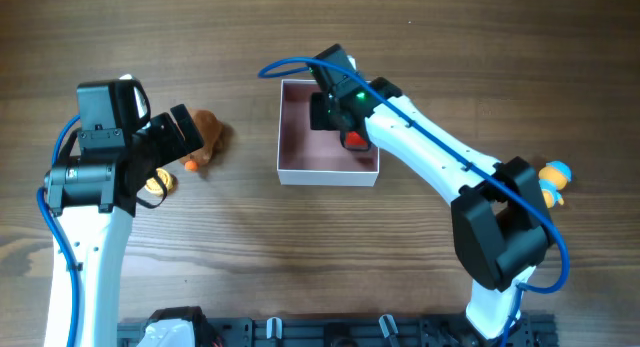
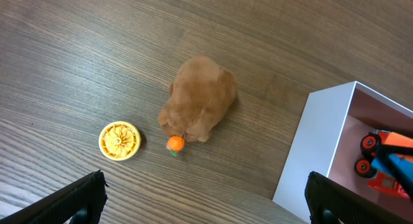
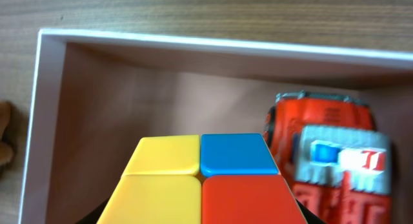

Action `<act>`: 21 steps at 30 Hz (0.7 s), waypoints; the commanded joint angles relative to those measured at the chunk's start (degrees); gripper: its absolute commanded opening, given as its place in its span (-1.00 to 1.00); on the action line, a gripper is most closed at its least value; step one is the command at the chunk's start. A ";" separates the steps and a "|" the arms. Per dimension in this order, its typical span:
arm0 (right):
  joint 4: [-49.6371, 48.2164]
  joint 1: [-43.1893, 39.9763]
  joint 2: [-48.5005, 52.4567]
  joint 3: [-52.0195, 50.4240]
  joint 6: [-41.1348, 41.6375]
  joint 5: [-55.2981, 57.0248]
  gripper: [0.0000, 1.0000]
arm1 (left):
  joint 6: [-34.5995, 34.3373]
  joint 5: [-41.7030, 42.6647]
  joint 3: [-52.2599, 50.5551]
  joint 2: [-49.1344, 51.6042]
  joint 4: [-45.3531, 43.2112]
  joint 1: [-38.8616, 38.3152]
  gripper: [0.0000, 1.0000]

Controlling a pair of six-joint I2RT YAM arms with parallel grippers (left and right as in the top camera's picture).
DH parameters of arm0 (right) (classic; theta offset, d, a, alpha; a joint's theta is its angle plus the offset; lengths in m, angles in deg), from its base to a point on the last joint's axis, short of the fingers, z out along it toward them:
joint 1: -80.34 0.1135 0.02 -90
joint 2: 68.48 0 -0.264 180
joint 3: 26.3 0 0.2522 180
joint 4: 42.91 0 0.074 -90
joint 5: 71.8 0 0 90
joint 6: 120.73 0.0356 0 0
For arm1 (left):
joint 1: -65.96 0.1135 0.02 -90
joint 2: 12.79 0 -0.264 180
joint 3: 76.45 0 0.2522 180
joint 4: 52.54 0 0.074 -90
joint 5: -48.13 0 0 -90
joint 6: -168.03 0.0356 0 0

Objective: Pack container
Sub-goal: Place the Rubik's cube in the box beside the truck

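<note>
The container (image 1: 298, 147) is a square white-walled box with a pink inside, at the table's middle. A red toy car (image 1: 355, 140) lies in its right part. My right gripper (image 1: 328, 109) hangs over the box's far side, shut on a colour cube (image 3: 203, 182) with yellow, blue and orange tiles. The right wrist view shows the car (image 3: 326, 153) beside the cube and the box's far wall (image 3: 193, 43). My left gripper (image 1: 185, 135) is open and empty, over the table left of the box. A brown plush toy (image 2: 200, 101) lies ahead of its jaws (image 2: 210, 201).
A small orange ball (image 2: 175, 144) touches the plush, and a yellow disc (image 2: 119, 141) lies left of it. An orange and blue toy figure (image 1: 553, 179) sits at the far right, partly behind my right arm. The box wall (image 2: 316, 146) is well away from the left gripper's right finger.
</note>
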State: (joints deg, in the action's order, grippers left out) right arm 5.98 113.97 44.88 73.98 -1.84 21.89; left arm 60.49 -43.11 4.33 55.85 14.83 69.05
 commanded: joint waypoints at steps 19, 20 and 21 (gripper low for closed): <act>-1.03 -0.28 1.66 1.64 -4.94 -2.32 0.18 | -0.96 -0.35 0.48 -0.28 0.09 0.42 0.99; -1.09 -0.26 1.64 1.66 -5.49 -2.56 0.05 | -0.94 -0.35 0.48 -0.28 0.13 0.42 0.99; -1.31 -0.26 1.46 1.66 -7.54 -4.07 -0.11 | -0.96 -0.33 0.48 -0.28 0.24 0.42 0.99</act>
State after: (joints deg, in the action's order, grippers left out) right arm 5.24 113.55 45.67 73.98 -6.74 20.07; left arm 60.49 -43.11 4.33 55.85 14.85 69.05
